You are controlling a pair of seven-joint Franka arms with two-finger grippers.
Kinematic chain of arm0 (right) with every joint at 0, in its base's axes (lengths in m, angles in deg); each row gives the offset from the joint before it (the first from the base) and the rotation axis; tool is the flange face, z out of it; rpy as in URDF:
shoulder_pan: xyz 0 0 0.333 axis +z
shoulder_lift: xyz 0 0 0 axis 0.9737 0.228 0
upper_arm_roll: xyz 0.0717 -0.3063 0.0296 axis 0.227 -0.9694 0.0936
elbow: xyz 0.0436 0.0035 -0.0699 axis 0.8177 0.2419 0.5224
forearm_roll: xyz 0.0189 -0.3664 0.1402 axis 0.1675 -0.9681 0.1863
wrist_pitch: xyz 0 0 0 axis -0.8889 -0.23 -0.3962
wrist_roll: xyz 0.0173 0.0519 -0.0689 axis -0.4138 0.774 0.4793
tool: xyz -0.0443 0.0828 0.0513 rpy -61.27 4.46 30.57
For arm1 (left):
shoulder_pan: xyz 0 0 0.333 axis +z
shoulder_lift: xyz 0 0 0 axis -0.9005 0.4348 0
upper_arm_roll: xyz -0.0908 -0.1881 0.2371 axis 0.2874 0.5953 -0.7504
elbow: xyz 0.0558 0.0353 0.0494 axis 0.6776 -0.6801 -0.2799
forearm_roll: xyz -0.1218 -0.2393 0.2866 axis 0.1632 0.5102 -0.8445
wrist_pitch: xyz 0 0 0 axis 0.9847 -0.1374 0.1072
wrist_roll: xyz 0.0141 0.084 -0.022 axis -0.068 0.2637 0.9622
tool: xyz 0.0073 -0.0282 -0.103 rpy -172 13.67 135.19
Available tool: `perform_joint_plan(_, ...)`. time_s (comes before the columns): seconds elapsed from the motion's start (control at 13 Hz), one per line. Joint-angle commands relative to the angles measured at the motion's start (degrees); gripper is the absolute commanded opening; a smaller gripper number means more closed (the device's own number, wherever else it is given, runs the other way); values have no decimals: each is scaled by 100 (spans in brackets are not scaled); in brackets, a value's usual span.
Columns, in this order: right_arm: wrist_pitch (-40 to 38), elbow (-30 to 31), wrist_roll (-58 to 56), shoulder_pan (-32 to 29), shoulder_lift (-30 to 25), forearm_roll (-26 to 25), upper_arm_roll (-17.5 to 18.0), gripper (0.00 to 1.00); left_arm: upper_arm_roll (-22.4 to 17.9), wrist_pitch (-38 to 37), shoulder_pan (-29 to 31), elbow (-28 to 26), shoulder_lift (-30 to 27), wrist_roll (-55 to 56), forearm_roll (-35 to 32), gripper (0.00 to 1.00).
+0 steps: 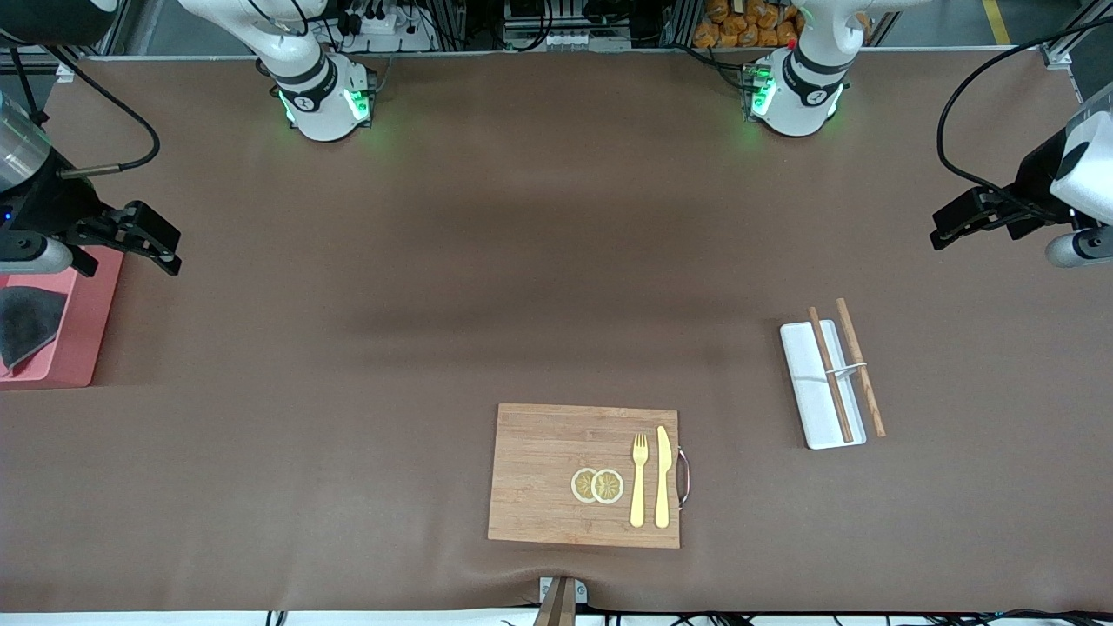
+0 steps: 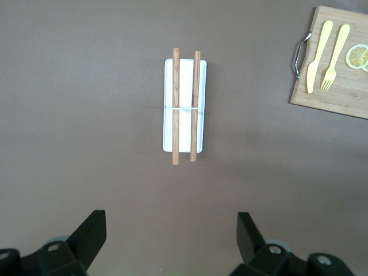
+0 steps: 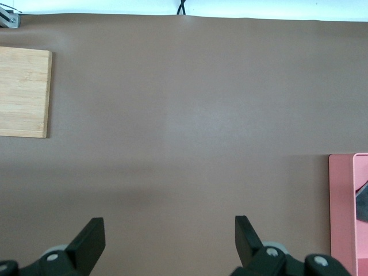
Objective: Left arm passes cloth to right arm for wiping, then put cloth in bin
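At the right arm's end of the table, the cloth (image 1: 26, 323) is lying inside the bin (image 1: 83, 348), a pink-red rectangular box with plain walls cut off by the edge of the front view. It is showing as a small piece of dark charcoal-grey soft fabric, folded to a rounded point aimed toward the front camera (only a dark corner (image 3: 362, 204) of it is entering the right wrist view, against the bin's pink wall (image 3: 340, 213)).

The right gripper (image 1: 148, 239) is hanging above the table just beside the bin, its jaws standing apart and gripping nothing; both black fingers (image 3: 89, 241) are showing wide-set in its wrist view. The left gripper (image 1: 956, 222) is waiting over bare table at the left arm's end, jaws likewise apart and empty, with its fingers (image 2: 92, 233) framing the surface below.

Under the left wrist camera a white tray (image 1: 822, 384) is carrying two wooden sticks (image 2: 184, 106). Nearest the front camera, a wooden board (image 1: 543, 474) is bearing two lemon slices (image 1: 597, 485), a yellow fork (image 1: 639, 478) and a yellow knife (image 1: 663, 476).
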State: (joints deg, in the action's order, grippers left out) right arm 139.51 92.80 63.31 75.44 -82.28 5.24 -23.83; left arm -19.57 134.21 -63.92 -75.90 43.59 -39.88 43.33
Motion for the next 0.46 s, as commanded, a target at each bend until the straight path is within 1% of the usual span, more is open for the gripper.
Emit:
perform_joint_plan(0.0,-107,-185,5,-47,99,82,27,100,5,-233,40,75,-28,-68,0,100)
perform_joint_plan(0.39,-107,-167,-13,-47,99,82,27,100,5,-234,22,75,-19,-68,-26,100)
